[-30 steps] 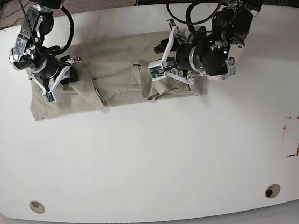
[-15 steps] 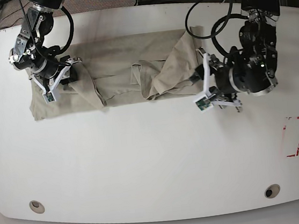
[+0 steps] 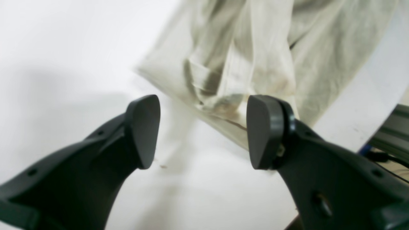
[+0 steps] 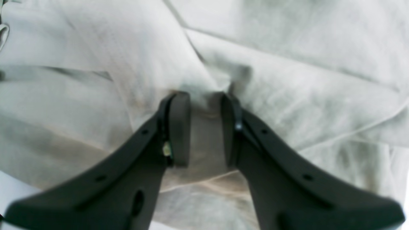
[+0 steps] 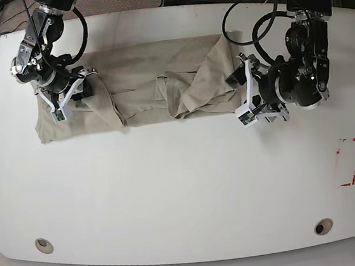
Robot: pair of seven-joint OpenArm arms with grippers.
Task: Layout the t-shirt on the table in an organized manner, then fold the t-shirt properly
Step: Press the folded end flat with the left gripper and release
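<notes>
White table fills our base view, with cables and dark floor beyond its far edge, two grey grommet holes near its front edge and a red tape mark toward the side of our left arm. Across the far half of the table lies the shirt, beige, rumpled and bunched into long folds, spread from under our right gripper to just beside our left gripper. Our left gripper hangs over bare table at the shirt's end, its jaws spread wide with nothing between them; in its wrist view the shirt edge lies beyond the pads, apart from them, and the table shows white below. Our right gripper sits over the other end of the shirt, jaws drawn close together with nothing held between the pads. Below it the cloth rises in soft creases. A folded flap stands near the shirt's middle in the base view.
</notes>
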